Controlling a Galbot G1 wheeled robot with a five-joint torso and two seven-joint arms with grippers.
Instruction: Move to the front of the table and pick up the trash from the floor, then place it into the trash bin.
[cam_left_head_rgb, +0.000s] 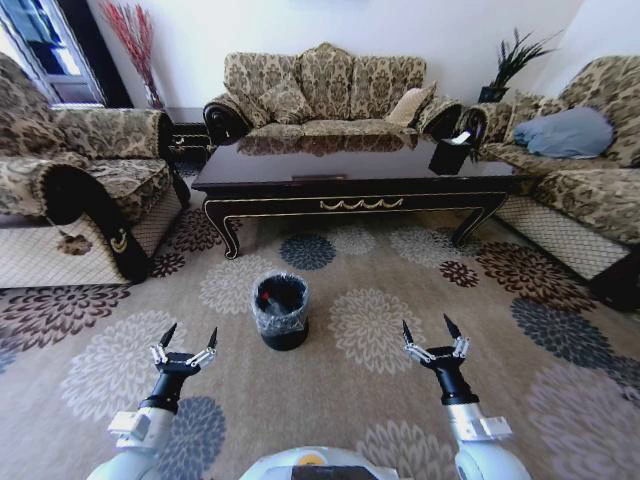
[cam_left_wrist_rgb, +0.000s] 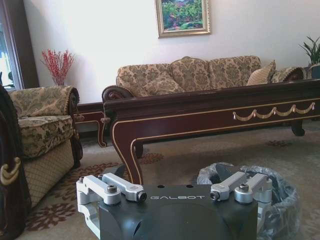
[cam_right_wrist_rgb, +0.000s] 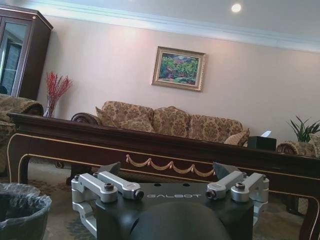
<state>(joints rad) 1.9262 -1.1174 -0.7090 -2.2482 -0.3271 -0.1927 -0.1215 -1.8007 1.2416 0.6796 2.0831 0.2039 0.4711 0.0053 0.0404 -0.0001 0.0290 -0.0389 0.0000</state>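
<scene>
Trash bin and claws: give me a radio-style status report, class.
Left claw open, right claw open, both well above patterned beige carpet. Small round black trash bin with plastic liner between them, before long dark glossy coffee table. Nothing in the way.

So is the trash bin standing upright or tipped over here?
Upright. The trash bin stands on the floor before the table, its liner mouth facing up.

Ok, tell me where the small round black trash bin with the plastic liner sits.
In the head view the trash bin stands on the flowered carpet, before the dark coffee table, nearer the left gripper.
</scene>
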